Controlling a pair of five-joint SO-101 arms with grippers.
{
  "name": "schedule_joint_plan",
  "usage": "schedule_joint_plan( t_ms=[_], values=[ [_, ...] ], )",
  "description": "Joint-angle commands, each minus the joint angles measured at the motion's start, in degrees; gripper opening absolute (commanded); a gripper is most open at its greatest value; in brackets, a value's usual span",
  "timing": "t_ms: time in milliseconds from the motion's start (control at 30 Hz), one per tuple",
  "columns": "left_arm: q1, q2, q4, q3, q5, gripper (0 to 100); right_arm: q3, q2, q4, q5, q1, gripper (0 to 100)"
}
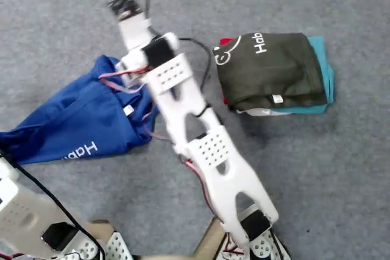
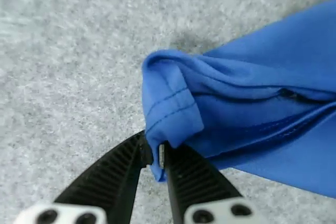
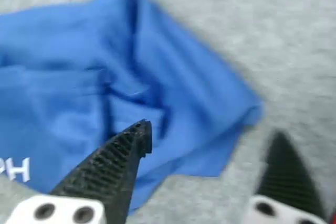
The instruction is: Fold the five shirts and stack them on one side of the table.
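blue shirt [image 1: 79,120]: 1 | stacked shirts [image 1: 268,71]: 4 | left fingers [image 2: 115,177]: pinching blue hem

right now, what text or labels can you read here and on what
White lettering on the blue shirt: cut off by folds, no whole word.
White lettering on the dark shirt: cut off too.
White tag on the dark shirt: too small to read.

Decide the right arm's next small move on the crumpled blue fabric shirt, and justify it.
Probably lower the open right gripper and close it on the crumpled blue fabric shirt beneath: the left gripper already pinches one hem, so both could spread it.
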Motion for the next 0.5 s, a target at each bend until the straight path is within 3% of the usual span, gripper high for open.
schedule_joint_plan(
  t_ms=[0,300,400,467],
  values=[
    [-1.6,-3.4,-0.3,-0.1,-0.4,3,1.6,-1.9,0.4,-0.4,-3.8,2.5],
    [-2.9,-2.9,-0.4,-0.1,-0.3,3,8.3,-1.4,0.4,-4.1,-14.9,22.3],
    [-2.8,-2.9,-0.6,-0.1,-0.2,3,13.8,-1.1,0.3,-4.2,-16.5,22.4],
    [-2.8,-2.8,-0.7,-0.1,-0.2,3,16.3,-1.2,0.4,-4.3,-16.4,17.5]
  ],
)
